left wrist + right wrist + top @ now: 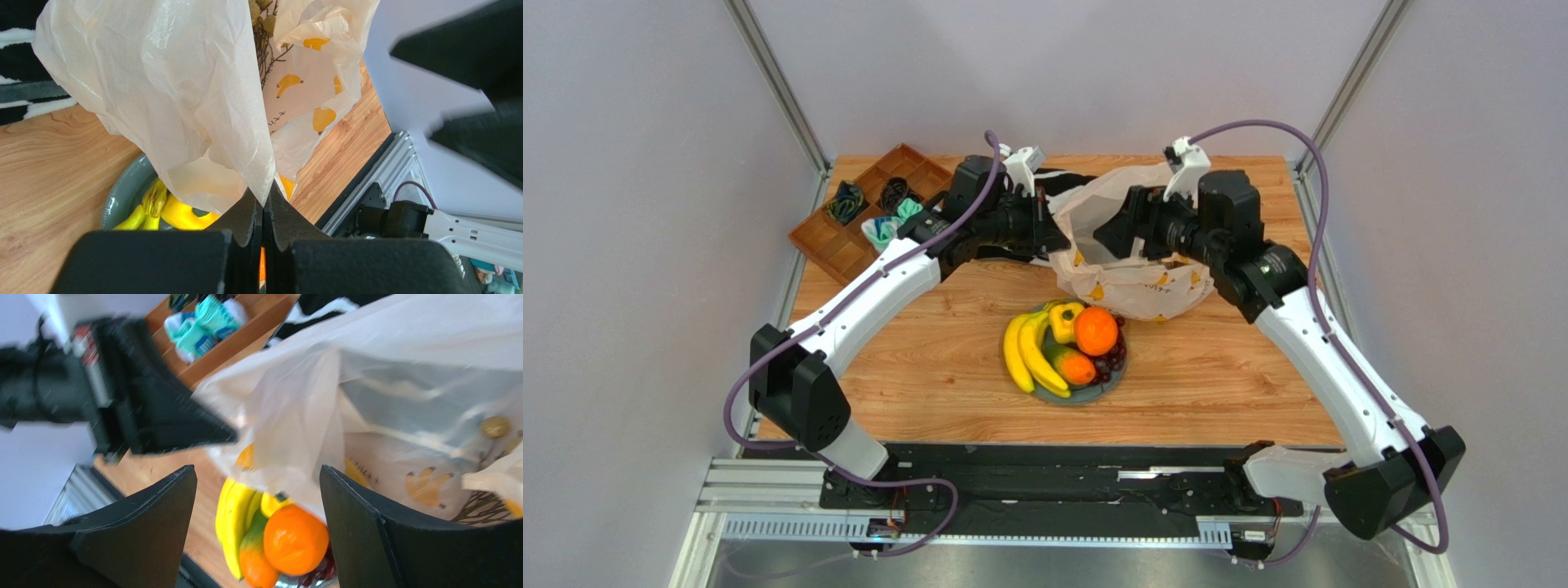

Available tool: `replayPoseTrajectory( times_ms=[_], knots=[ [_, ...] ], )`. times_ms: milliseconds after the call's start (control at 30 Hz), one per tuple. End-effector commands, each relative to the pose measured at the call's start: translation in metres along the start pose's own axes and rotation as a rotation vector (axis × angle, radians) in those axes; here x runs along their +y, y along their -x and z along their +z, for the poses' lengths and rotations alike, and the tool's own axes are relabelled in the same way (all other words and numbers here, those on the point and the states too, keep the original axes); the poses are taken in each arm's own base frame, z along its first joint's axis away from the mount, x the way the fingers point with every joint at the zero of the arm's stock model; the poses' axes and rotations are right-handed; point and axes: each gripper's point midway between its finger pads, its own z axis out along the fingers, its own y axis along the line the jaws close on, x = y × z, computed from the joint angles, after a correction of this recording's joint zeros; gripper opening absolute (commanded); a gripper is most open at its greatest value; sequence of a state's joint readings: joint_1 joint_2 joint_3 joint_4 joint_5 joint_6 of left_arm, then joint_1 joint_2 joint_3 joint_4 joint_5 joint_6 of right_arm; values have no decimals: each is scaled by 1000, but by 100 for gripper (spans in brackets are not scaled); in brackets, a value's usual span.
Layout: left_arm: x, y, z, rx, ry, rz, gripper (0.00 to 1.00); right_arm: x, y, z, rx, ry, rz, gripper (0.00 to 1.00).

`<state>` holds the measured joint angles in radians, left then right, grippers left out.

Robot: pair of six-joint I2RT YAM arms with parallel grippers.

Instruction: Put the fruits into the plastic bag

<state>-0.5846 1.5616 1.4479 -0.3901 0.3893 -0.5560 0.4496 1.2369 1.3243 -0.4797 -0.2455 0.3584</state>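
The plastic bag (1130, 251) stands crumpled behind the grey plate (1109, 386). My left gripper (1048, 224) is shut on the bag's left edge and holds it up; the pinch shows in the left wrist view (264, 199), with the bag (184, 92) hanging in front. My right gripper (1124, 233) is open at the bag's mouth, its jaws wide apart (258, 478) and holding nothing. On the plate lie the bananas (1024, 353), the orange (1096, 331), the small yellow fruit (1064, 321), the orange-green fruit (1075, 366) and dark grapes (1116, 357). A dried plant with brown stems shows through the bag (380, 386).
A wooden compartment tray (852, 245) with small dark and teal items stands at the back left. The zebra-striped cloth (18, 37) lies to the left of the bag. The table's right edge and metal rail (393, 159) are close to the bag.
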Motion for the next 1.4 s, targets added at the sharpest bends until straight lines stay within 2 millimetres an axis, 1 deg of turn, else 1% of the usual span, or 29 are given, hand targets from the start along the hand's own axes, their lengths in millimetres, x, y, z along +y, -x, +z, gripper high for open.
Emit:
replayPoseTrajectory(
  times_ms=[0, 33, 100, 133, 200, 233, 367, 433, 600, 700, 867, 1033, 1167, 1267, 1367],
  knots=[
    [-7, 15, -3, -35, -4, 8, 0, 16, -45, -15, 86, 26, -53, 77],
    [-6, 15, -2, -32, -2, 9, 0, 19, -52, -22, 96, 25, -60, 76],
    [-5, 15, -1, -32, 1, 10, 0, 22, -68, -26, 121, 5, -86, 76],
    [-5, 16, -1, -32, 1, 8, 0, 15, -85, -26, 162, -24, -85, 77],
    [-5, 16, 0, -31, 2, 1, 0, 9, -101, -25, 207, -58, -63, 77],
    [-7, 16, 0, -32, -3, -2, 0, 3, -114, -24, 247, -73, -54, 76],
    [-6, 15, -3, -32, 3, -9, 0, -8, -137, -19, 302, -114, -39, 77],
    [-5, 14, -3, -33, 7, -12, 0, -12, -142, -18, 314, -125, -49, 77],
    [-4, 11, -4, -29, 11, -25, 0, -20, -164, -6, 374, -138, -53, 78],
    [-4, 12, -4, -31, 12, -27, 0, -21, -171, 4, 393, -135, -45, 79],
    [-5, 13, -6, -36, 12, -27, 0, -25, -176, 12, 420, -149, -55, 80],
    [-4, 12, -5, -34, 14, -30, 0, -33, -183, 23, 449, -171, -72, 82],
    [-4, 12, -5, -35, 16, -28, 0, -31, -182, 29, 443, -157, -78, 82],
    [-3, 11, -4, -32, 17, -31, 0, -35, -185, 32, 452, -167, -84, 82],
    [-4, 12, -3, -30, 14, -32, 0, -33, -186, 34, 452, -156, -83, 83]
  ],
)
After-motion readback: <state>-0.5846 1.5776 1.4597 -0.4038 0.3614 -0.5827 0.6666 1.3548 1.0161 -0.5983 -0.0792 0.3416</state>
